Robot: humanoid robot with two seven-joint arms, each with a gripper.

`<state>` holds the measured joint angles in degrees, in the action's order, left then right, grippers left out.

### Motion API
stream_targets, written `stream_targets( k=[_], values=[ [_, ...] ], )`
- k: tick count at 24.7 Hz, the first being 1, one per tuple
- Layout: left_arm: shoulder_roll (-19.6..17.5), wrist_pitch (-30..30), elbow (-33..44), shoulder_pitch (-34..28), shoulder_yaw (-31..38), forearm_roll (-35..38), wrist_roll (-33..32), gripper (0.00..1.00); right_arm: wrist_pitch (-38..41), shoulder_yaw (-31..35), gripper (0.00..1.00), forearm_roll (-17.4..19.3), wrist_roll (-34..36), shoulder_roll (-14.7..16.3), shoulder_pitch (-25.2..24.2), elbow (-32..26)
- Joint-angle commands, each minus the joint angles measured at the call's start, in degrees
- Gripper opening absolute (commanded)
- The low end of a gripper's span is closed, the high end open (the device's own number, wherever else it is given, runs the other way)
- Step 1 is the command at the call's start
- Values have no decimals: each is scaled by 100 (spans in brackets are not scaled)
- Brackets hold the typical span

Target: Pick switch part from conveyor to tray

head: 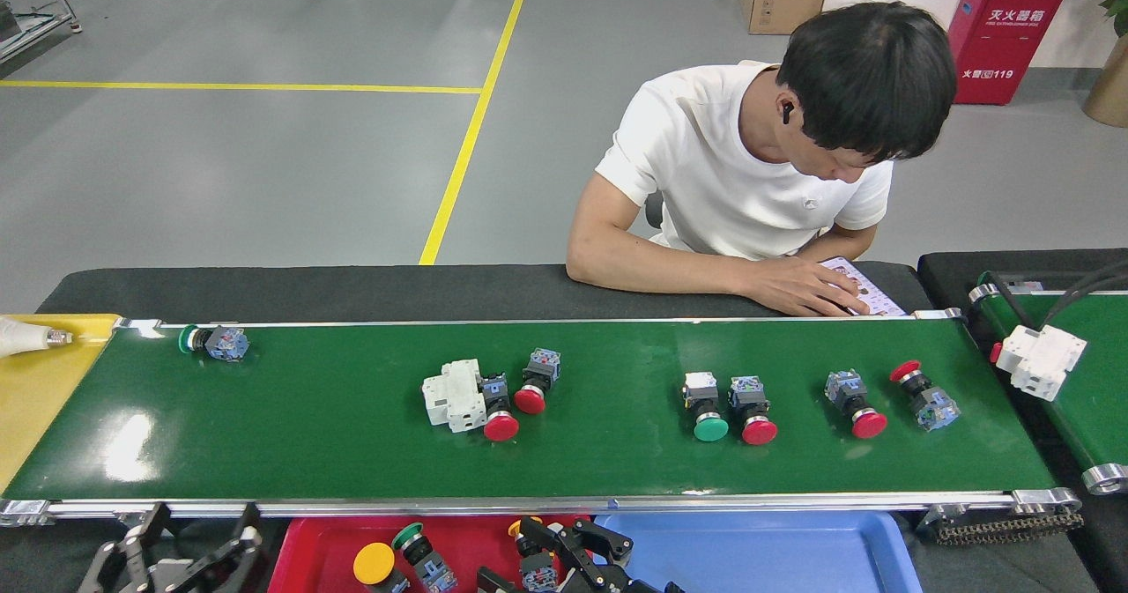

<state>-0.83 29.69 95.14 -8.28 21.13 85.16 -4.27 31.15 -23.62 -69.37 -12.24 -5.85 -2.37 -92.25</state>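
Observation:
The green conveyor (352,452) carries several switch parts: a green-capped one (214,343) at the far left, two red-capped ones (500,410) beside a white breaker (453,396), and several more to the right (706,409). The red tray (317,553) lies below the belt's near rail and holds a yellow-capped part (374,565) and a green-capped part (419,553). My right gripper (577,547) hangs low over the tray's right end, dark and cut off by the frame's edge, so I cannot see what is between its fingers. At the bottom left my left gripper (204,522) has its fingers spread and empty.
A blue tray (758,553) sits right of the red one. A person in a white shirt leans on the black table (308,293) behind the belt, hand on a tablet (859,286). A yellow tray (35,381) is at the left end. A second conveyor (1093,399) at right carries a white breaker (1038,361).

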Motion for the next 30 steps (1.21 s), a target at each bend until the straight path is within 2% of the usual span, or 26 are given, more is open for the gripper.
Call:
stream_targets(
  k=[1, 6, 9, 11, 14, 17, 19, 21, 24, 28, 30],
  values=[
    [-93, -77, -171, 283, -320, 194, 40, 100, -250, 156, 100, 29, -6, -56, 132, -118],
    [-84, -218, -945, 1100, -821, 774, 49, 100, -1736, 991, 99, -6, 20, 23, 360, -294],
    [-93, -218, -1243, 1347, -962, 924, 49, 100, -2553, 1378, 99, -129, 152, 251, 387, -364],
    [-84, -226, -1402, 1426, -1023, 1073, 58, 100, -2984, 1571, 99, -287, 679, 489, 316, -355],
    [-84, -305, -1560, 1478, -1067, 1152, 58, 100, -3318, 1659, 100, -340, 1532, 831, -53, -382],
    [-84, -411, -1735, 1619, -1260, 1213, 58, 100, -3318, 1650, 100, -340, 1628, 954, -466, -505],
    [-84, -525, -1955, 1795, -1357, 1222, 58, 100, -3353, 1650, 100, -340, 1602, 946, -466, -496],
    [-101, -701, -2333, 2137, -1498, 1222, 58, 100, -3362, 1650, 99, -349, 1339, 937, -325, -391],
    [-119, -815, -2694, 2463, -1559, 1222, 58, 100, -3370, 1562, 99, -367, 837, 867, 229, 128],
    [-207, -859, -2834, 2559, -1542, 1222, 58, 99, -3397, 1211, 99, -525, 767, 524, 923, 998],
    [-233, -991, -2922, 2595, -1559, 1222, 58, 84, -3493, 1149, 98, -648, 767, 480, 1072, 1350]
  ],
)
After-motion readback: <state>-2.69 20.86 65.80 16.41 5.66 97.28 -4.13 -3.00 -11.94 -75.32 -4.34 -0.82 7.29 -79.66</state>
